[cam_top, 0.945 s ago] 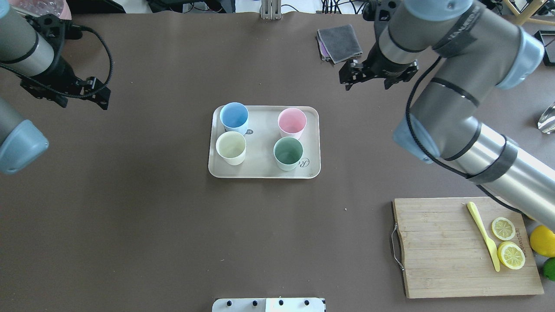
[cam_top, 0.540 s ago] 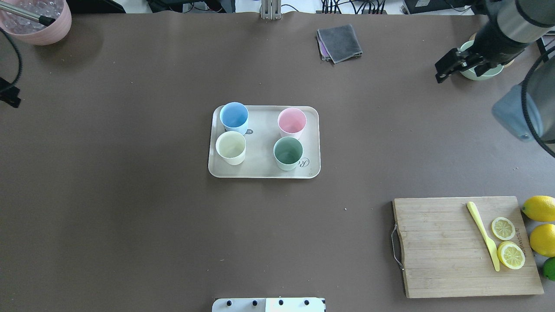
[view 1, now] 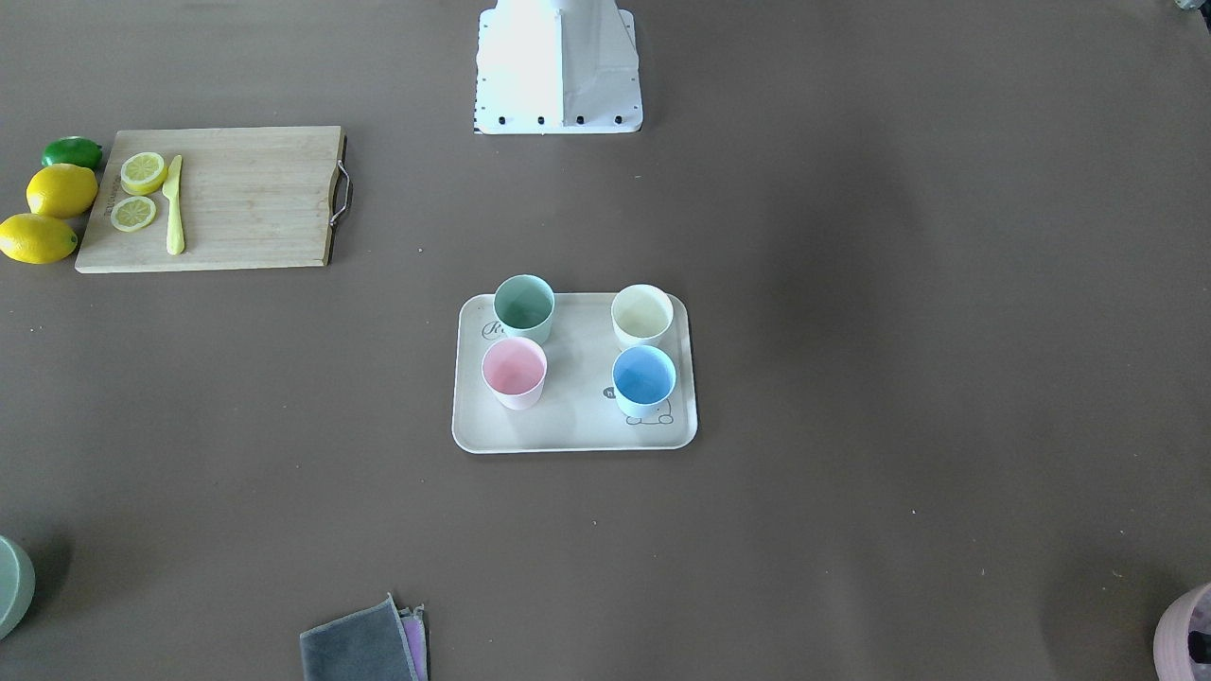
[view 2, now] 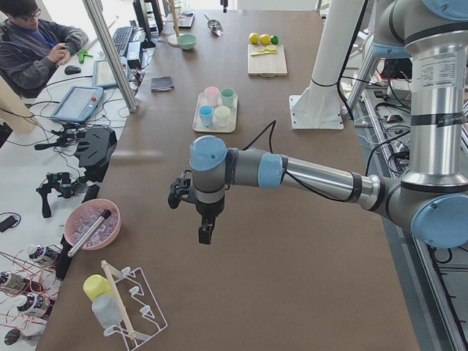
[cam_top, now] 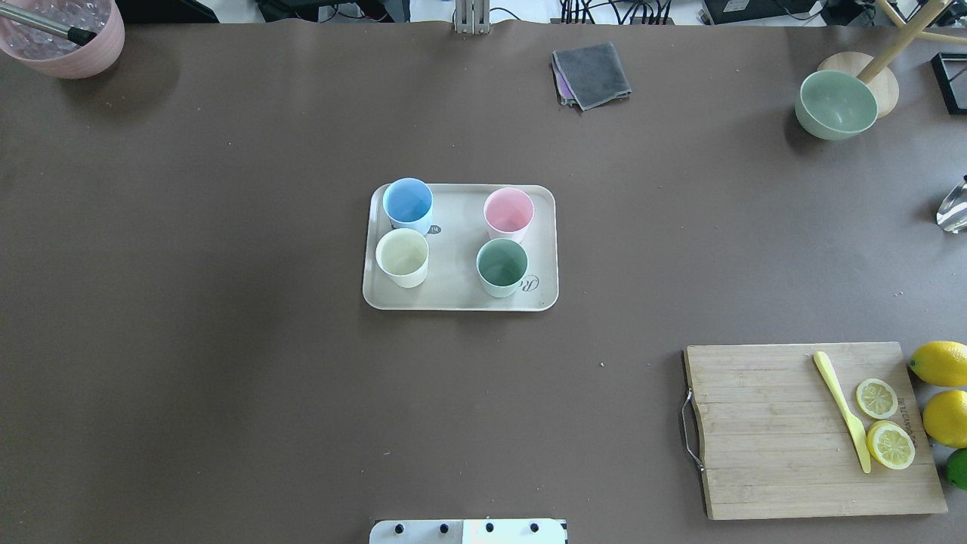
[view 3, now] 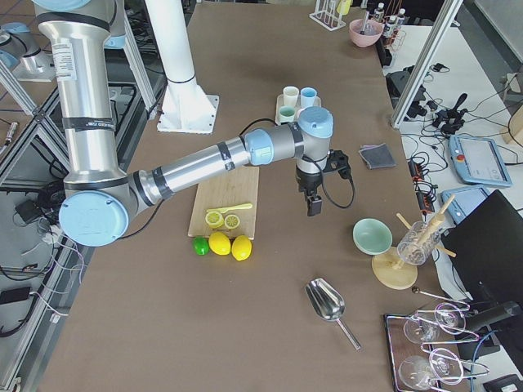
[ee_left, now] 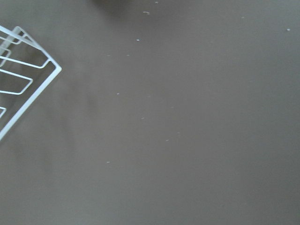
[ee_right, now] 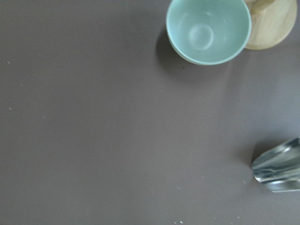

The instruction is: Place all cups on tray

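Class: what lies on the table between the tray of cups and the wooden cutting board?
Only bare brown table, save a tiny pale speck, separates the tray from the cutting board. The overhead exterior view shows it plainly.

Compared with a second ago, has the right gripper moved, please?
Yes: the right gripper swung rightward from beside the grey cloth, out of the overhead view.
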You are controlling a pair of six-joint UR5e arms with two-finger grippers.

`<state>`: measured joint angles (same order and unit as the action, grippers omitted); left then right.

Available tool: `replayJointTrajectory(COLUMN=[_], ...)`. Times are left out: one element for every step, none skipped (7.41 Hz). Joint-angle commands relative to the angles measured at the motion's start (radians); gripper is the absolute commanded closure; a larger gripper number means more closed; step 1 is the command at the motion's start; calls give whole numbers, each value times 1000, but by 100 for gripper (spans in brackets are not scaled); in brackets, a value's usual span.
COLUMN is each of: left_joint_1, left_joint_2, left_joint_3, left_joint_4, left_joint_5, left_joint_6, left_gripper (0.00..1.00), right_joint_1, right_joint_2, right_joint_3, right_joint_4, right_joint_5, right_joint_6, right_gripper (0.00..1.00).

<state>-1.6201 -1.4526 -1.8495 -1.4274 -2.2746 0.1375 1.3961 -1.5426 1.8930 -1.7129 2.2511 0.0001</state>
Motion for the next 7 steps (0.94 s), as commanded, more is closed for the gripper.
replayJointTrajectory(left_joint_1=[-55,-58,-54,-55,-52,-52,-53], left_joint_2=[87,93,90,84,63,37,34], left_joint_3=[39,21,71,90,107,125,124], left_joint_4=[-14,-24,-24,-21,-21,-18,-22], left_joint_5=[-29,-48,-90,-104,-100,-100,-101], left_joint_6=[48,48,44,45,36,33,-14], left_gripper=[2,2,2,2,2,2,2], right_joint_1=[32,32,32,32,32,34,34], right_joint_2=[-73,-76,-76,-77,-79,-80,-88], right_joint_3=[-37,-66,-71,-69,-69,-68,-63], right_joint_4=[4,12,10,9,6,6,7], right_joint_5=[-2,4,18,28,33,33,33], right_joint_6=[-45,-42,-43,-45,-45,-45,-45], right_gripper=[0,0,0,0,0,0,0])
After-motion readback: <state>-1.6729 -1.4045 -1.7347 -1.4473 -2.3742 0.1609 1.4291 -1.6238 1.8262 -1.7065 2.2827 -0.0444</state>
